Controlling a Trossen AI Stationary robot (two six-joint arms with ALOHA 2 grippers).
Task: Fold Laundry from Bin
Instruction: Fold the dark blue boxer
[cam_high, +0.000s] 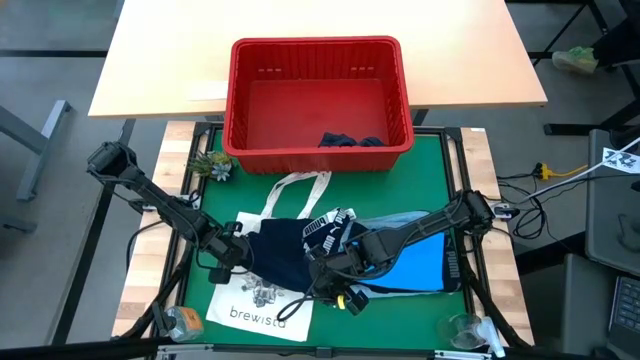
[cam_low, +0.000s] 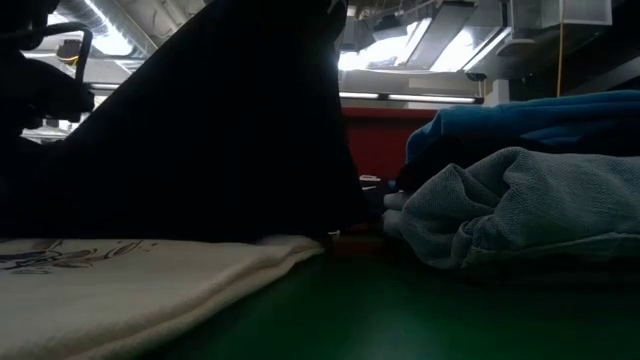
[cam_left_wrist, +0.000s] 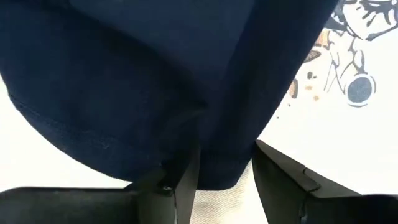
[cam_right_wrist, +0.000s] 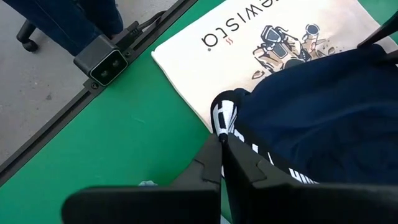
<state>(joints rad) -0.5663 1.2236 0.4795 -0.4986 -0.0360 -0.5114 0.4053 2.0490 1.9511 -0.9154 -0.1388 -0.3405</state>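
Tote bag (cam_high: 262, 312): white, flat on the green mat, printed "brewista", handles pointing toward the far side
Green mat (cam_high: 430, 165): covers the tabletop
Small plant (cam_high: 213, 165): at the mat's far left corner
Wooden table (cam_high: 160, 60): light, beyond the mat
Clear glass (cam_high: 462, 329): near right corner

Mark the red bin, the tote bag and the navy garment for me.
red bin (cam_high: 238, 100): high view, on its left rim.
tote bag (cam_high: 262, 315): high view, on the printed lower panel.
navy garment (cam_high: 280, 252): high view, on the fabric's middle, over the bag.
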